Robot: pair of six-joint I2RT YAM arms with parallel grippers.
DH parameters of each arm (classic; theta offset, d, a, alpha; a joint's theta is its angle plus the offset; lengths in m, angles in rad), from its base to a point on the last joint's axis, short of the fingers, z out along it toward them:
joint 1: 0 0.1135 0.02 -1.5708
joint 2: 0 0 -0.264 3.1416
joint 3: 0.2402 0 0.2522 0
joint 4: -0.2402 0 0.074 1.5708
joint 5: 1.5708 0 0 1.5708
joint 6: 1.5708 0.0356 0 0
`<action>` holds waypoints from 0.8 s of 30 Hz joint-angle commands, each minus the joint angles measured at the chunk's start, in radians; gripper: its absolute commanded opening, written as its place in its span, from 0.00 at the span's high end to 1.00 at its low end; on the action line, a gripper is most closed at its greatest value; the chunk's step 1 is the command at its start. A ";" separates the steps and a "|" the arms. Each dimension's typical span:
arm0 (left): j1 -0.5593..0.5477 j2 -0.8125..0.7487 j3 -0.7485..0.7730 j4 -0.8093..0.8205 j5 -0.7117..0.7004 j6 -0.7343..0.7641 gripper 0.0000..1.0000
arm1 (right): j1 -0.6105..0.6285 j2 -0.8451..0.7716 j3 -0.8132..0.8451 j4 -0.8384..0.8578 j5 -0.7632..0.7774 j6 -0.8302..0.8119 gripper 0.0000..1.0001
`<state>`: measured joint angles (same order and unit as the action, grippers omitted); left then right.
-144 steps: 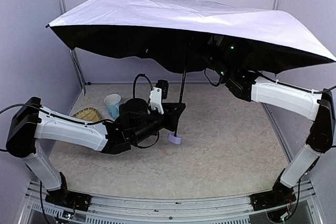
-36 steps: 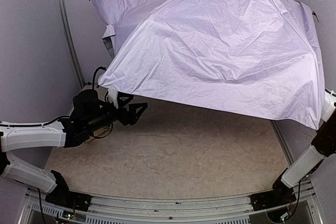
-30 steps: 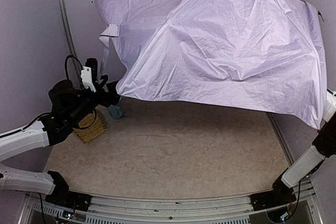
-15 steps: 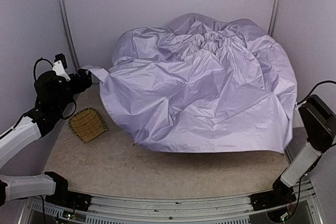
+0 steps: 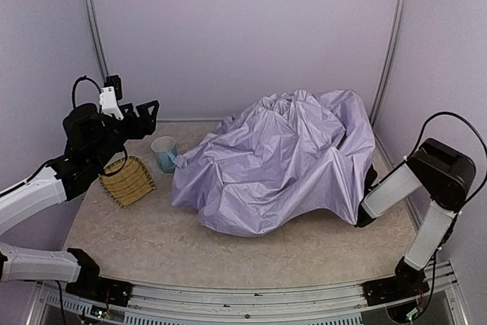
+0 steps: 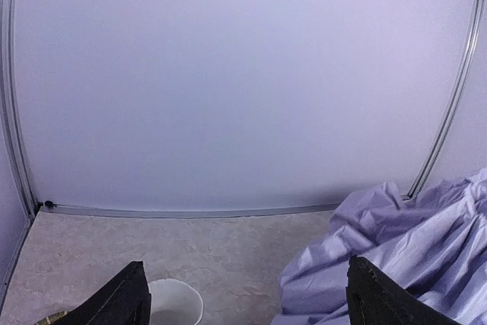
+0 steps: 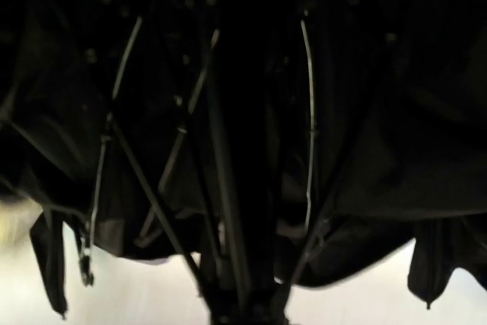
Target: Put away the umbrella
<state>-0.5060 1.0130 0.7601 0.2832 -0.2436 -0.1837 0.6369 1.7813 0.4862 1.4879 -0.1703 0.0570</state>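
Two small items, a cup (image 5: 163,153) and a woven tray (image 5: 128,181), sit left of the collapsed umbrella (image 5: 281,161), hanging centre-right above the surface (image 5: 228,256). Left tool (image 5: 143,117) raised above them, wide, empty. Right tool buried under fabric; grip can't be told, wrist view only dark ribs (image 7: 307,112).

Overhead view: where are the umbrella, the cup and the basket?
umbrella (image 5: 281,161), overhead view, middle of its crumpled fabric.
cup (image 5: 162,159), overhead view, its outer wall.
basket (image 5: 128,182), overhead view, its woven floor.

Umbrella (image 5: 281,157) blocks right; cup (image 5: 163,153), basket (image 5: 128,181) left; front free.
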 commanded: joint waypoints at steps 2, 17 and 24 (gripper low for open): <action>-0.033 -0.025 0.039 0.041 0.027 0.059 0.14 | 0.002 -0.221 0.119 0.030 -0.019 -0.071 1.00; -0.096 -0.117 0.047 0.054 0.209 0.152 0.15 | -0.020 -0.429 0.373 -0.364 -0.220 -0.142 1.00; -0.124 -0.124 0.107 0.010 0.564 0.228 0.17 | -0.020 -0.472 0.359 -0.486 -0.255 -0.180 1.00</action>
<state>-0.6197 0.9016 0.8131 0.3027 0.0956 -0.0097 0.6209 1.3617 0.8383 1.0710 -0.3882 -0.0948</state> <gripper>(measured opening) 0.827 0.142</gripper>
